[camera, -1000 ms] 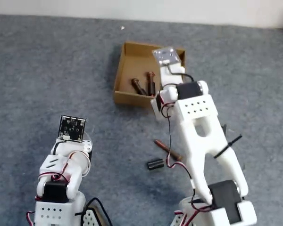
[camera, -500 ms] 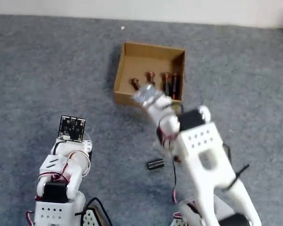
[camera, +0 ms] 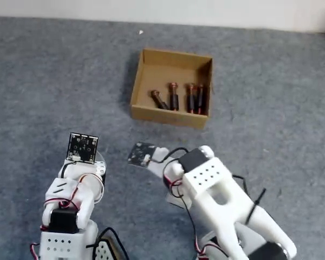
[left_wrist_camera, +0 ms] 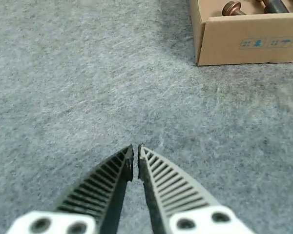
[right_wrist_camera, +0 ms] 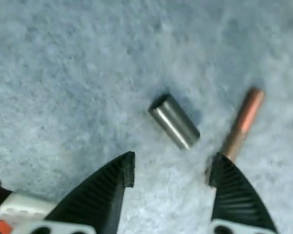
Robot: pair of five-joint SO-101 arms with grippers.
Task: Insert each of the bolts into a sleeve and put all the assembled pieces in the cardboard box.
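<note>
Grey carpet (right_wrist_camera: 63,58) holds a sleeve (right_wrist_camera: 175,121) beside a bolt (right_wrist_camera: 243,124), right tool (right_wrist_camera: 172,161) spread

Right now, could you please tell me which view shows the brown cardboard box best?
The high view: the whole brown cardboard box, interior included. The left wrist view catches one outer wall and corner.

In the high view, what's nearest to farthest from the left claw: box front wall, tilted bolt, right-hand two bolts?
1. Brown cardboard box's front wall, facing the left claw.
2. Tilted copper-headed bolt, at the box's left side.
3. Two dark-sleeved bolts side by side, at the box's right side.
</note>
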